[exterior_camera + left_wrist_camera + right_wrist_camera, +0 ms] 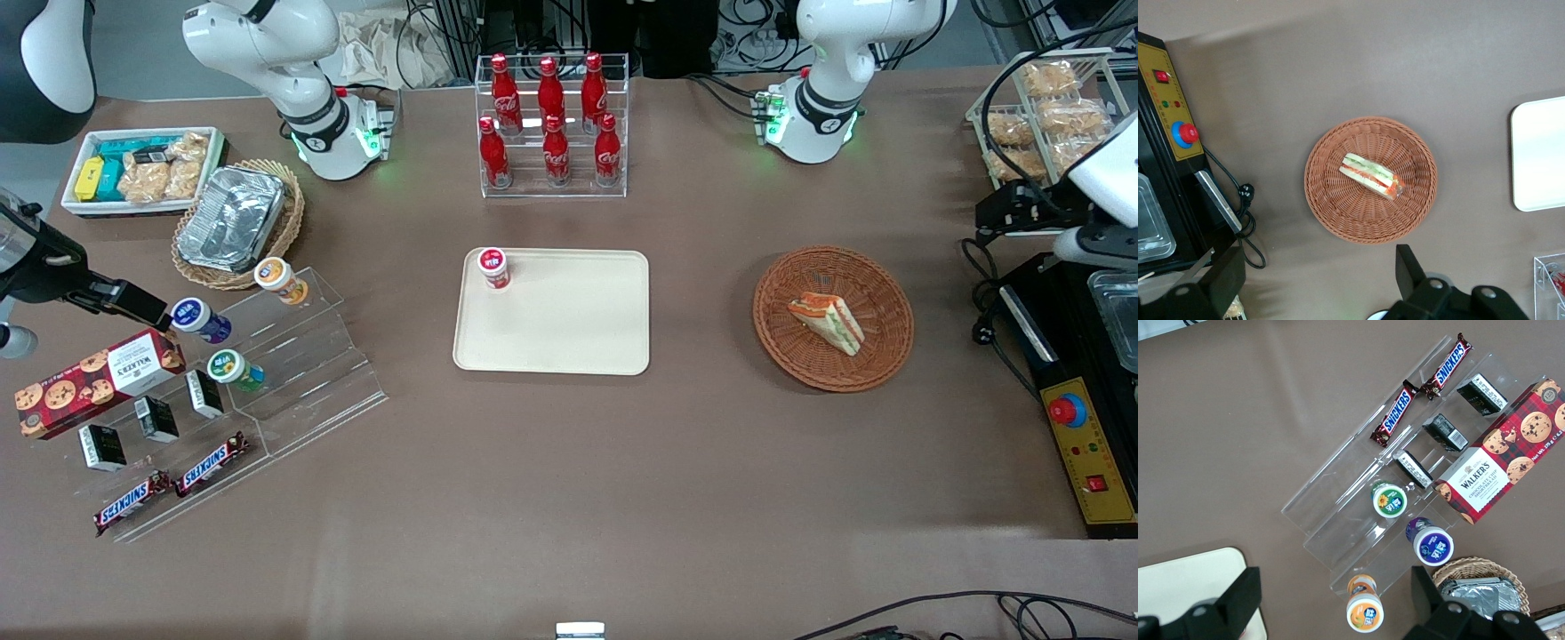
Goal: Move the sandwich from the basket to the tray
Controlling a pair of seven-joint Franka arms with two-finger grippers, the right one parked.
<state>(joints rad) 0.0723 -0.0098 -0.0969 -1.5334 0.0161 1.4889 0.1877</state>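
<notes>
- The gripper [1318, 280] hangs above the table, well off to the basket's side, by the black oven. Its two dark, blocky fingers [1408, 267] are wide apart and hold nothing.
- The basket [1338, 220] is round, shallow and reddish-brown, with a tight weave.
- The sandwich [1371, 177] lies flat in the middle of the basket. It is a pale bread wedge with green and red-orange stripes.
- The tray [569, 329] is flat, smooth and cream, with round corners. It sits well apart from the basket, toward the parked arm's end.
- A small red-and-white tub [493, 268] stands on the tray at about 10 o'clock.
</notes>
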